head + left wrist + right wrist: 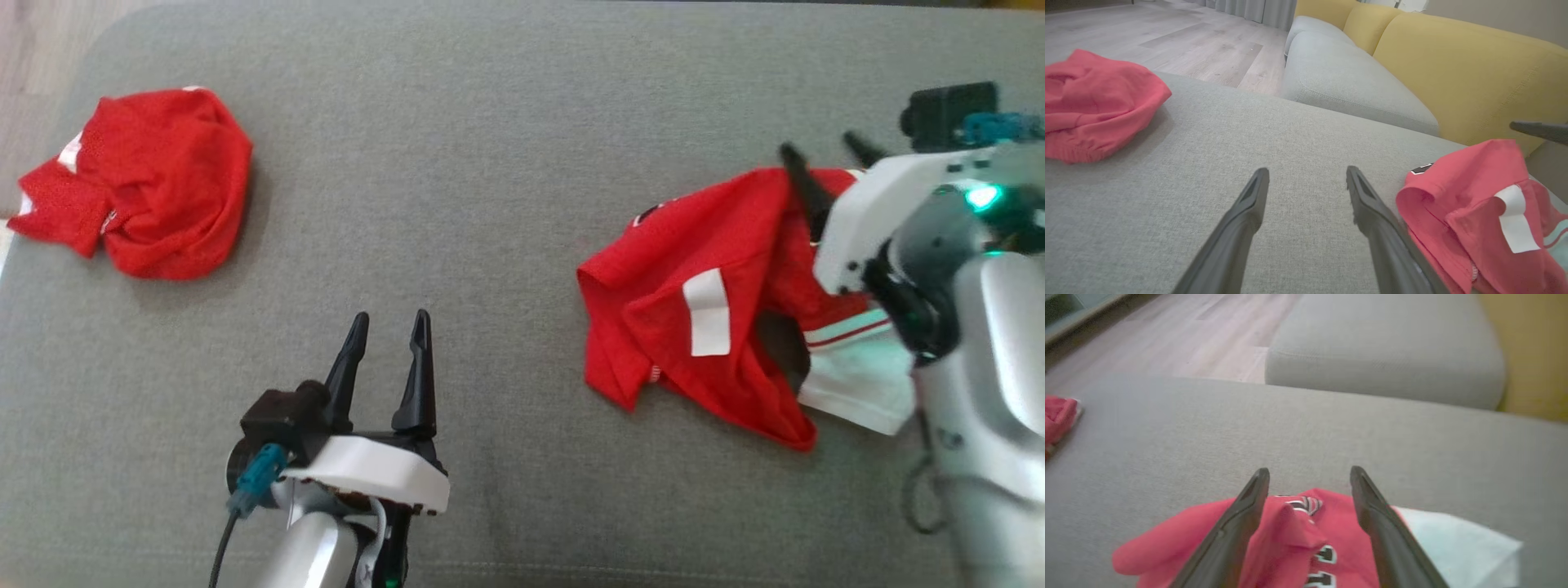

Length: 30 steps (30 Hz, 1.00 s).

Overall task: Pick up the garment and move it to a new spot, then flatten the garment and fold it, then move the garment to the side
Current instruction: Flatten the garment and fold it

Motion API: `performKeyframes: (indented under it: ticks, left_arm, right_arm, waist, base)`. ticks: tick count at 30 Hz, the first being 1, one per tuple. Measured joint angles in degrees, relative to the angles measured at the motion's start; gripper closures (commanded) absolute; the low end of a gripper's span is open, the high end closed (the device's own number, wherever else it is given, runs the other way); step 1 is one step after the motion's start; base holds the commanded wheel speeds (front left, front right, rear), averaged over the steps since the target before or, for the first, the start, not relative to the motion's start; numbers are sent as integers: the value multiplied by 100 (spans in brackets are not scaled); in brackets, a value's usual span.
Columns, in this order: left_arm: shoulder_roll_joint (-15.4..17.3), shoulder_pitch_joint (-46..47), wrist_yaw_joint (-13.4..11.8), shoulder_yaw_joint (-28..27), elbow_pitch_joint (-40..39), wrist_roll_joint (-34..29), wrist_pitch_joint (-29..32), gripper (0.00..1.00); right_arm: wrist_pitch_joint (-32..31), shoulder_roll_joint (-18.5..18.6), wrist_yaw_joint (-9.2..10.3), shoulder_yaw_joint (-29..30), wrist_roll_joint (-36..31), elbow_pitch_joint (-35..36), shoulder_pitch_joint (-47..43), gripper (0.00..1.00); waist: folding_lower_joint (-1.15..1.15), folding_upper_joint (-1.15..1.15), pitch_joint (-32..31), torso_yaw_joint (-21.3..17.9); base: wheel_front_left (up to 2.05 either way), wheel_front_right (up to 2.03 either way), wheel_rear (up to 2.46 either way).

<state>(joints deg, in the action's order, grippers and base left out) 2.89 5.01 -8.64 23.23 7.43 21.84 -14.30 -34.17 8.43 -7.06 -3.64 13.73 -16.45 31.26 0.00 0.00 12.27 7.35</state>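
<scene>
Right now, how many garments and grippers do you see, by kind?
Red garments: 2 (left garment, right garment)
Grippers: 2 (left gripper, right gripper), both open
Total: 4

Grey seat cushion (490,163) w/ yellow sofa back (1474,73), pale wood floor (1188,41).

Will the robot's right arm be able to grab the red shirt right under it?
Probably yes: the right arm hangs over the red shirt with its jaws open, and nothing sits between them.
</scene>
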Motion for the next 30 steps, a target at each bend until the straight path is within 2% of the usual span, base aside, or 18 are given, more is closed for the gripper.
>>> performKeyframes:
  ticks: [2, 5, 10, 14, 20, 29, 30]
  left_arm:
    - [0, -20, -1, -31, 0, -11, 0, 0]
    - [0, -31, 4, -76, 1, -47, 0, 0]
    - [0, -31, 9, -135, -2, -101, 0, 0]
    - [0, -25, 13, -130, -5, -101, 0, 0]
    - [0, -8, 13, -55, -4, -94, 0, 0]
    - [0, -9, 9, -41, -2, -91, 0, 0]
    - [0, -10, 9, -43, -2, -91, 0, 0]
  right_arm:
    - [252, 358, 0, -289, -120, 355, -145, 0]
    - [421, 651, 0, -664, -96, 828, -455, 0]
    - [441, 848, -1, -1613, 213, 1619, -947, 0]
    - [371, 900, 0, -2193, 223, 1860, -1152, 0]
    - [237, 831, -1, -2345, 3, 1709, -1202, 0]
    - [-84, 915, -1, -2395, -181, 1635, -1219, 0]
    - [-140, 945, -1, -2421, -185, 1633, -1219, 15]
  waist:
    - [0, 0, -30, -56]
    - [0, 0, -68, -154]
    - [0, 0, -51, -295]
    - [0, 0, 25, -355]
    - [0, 0, 111, -303]
    - [0, 0, 103, -201]
    - [0, 0, 102, -200]
  base:
    - [0, 0, 0]
    - [0, 0, 0]
    - [0, 0, 0]
    - [0, 0, 0]
    - [0, 0, 0]
    - [0, 0, 0]
    - [0, 0, 0]
